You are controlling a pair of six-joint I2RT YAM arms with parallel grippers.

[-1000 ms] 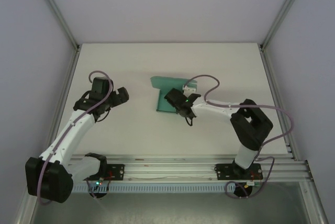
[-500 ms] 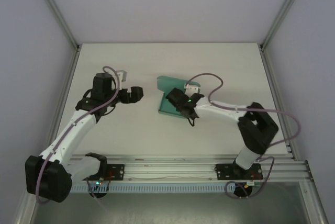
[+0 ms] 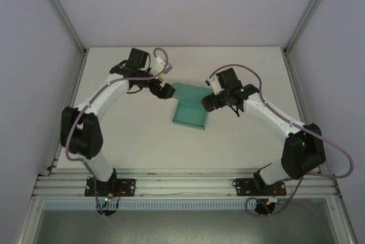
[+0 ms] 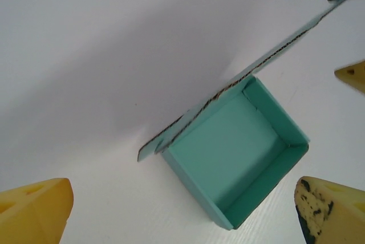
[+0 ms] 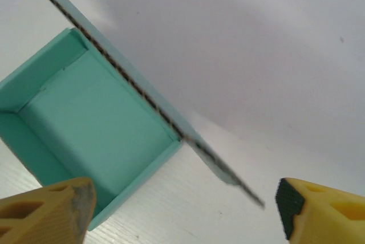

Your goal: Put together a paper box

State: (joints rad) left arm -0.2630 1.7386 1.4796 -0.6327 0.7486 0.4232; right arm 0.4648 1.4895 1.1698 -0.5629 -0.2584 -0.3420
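The paper box is a teal open tray on the table's middle, its lid flap standing up along the far side. In the left wrist view the paper box lies below, with the lid seen edge-on. My left gripper hovers at the lid's left end, open, and its yellow fingers hold nothing. My right gripper is at the box's right far corner, also open. In the right wrist view the lid's end lies between the spread fingers, touching neither, beside the paper box.
The white table is bounded by metal frame posts at the far corners and a rail along the near edge, where both arm bases sit. Grey walls close in on three sides.
My right gripper has opened and let go of the box, then swung to its far right corner. The left arm has reached from the left side to the lid's left end.
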